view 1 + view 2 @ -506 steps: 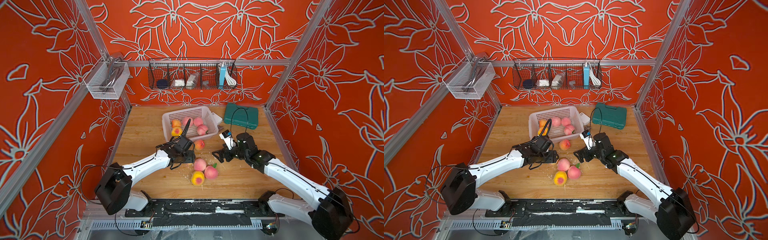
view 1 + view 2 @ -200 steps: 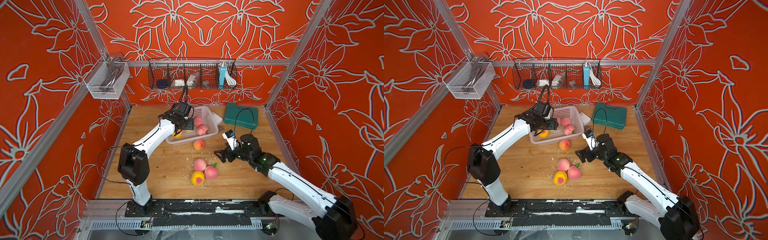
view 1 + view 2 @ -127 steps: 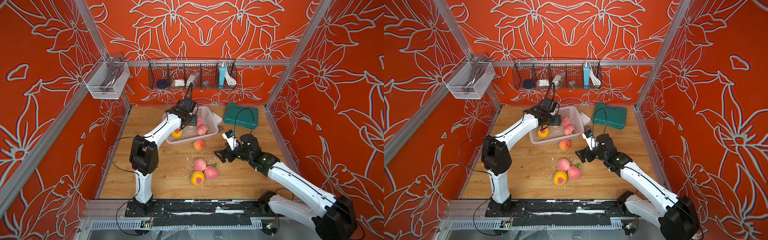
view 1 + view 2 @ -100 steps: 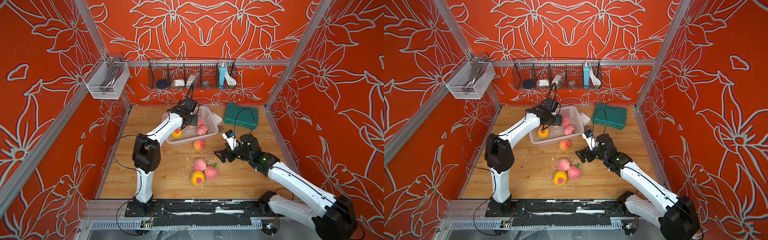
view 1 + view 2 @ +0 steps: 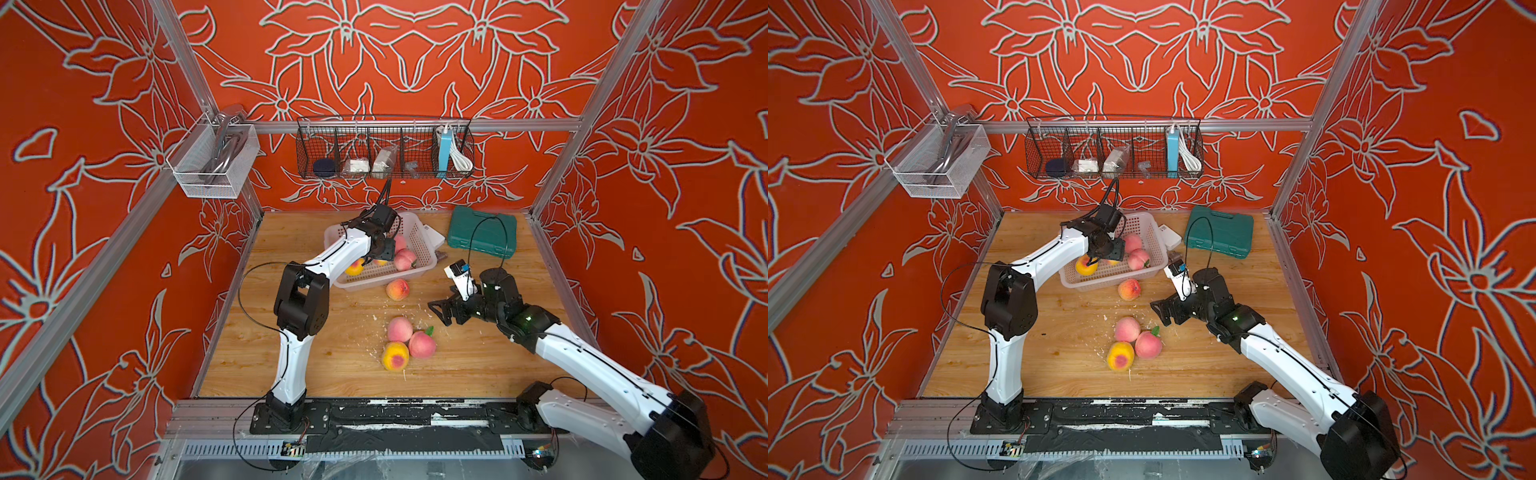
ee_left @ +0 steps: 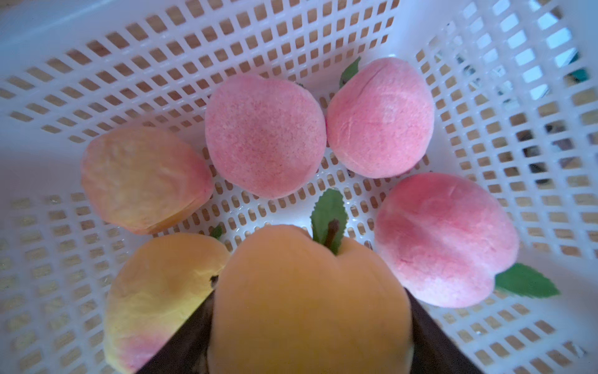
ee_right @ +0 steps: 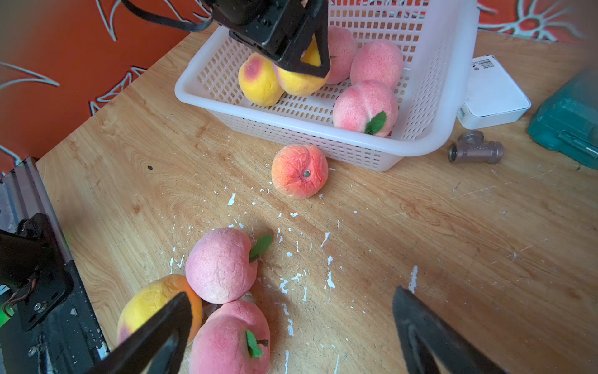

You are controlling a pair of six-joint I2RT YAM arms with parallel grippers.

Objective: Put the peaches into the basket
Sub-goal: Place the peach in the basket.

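Spreading under everything, the wooden table is carrying the white basket toward its far side, and four peaches are lying on the bare wood outside it. The left arm is reaching over the basket rim. The left gripper is hanging inside the basket walls with its jaws partly closed around a yellow-orange peach, which is sitting just above the grid floor in the left wrist view. Five more fruits are resting there around it: three pink peaches and two yellow-blushed peaches. The right gripper is hovering above the table near the loose fruit, its jaws standing wide and gripping nothing.

Judging by this, the step in hand is the drop of the sixth peach: the carry is looking finished and only the release is missing. The next move is calling for the left jaws to spread so the fruit settles into the gap between its neighbours, followed by a straight lift clear of the rim. After that, a lone orange-red peach is waiting just beside the basket's near wall. A huddled trio is sitting close by the right gripper, so that arm is looking well placed to come down on the nearest pink one.
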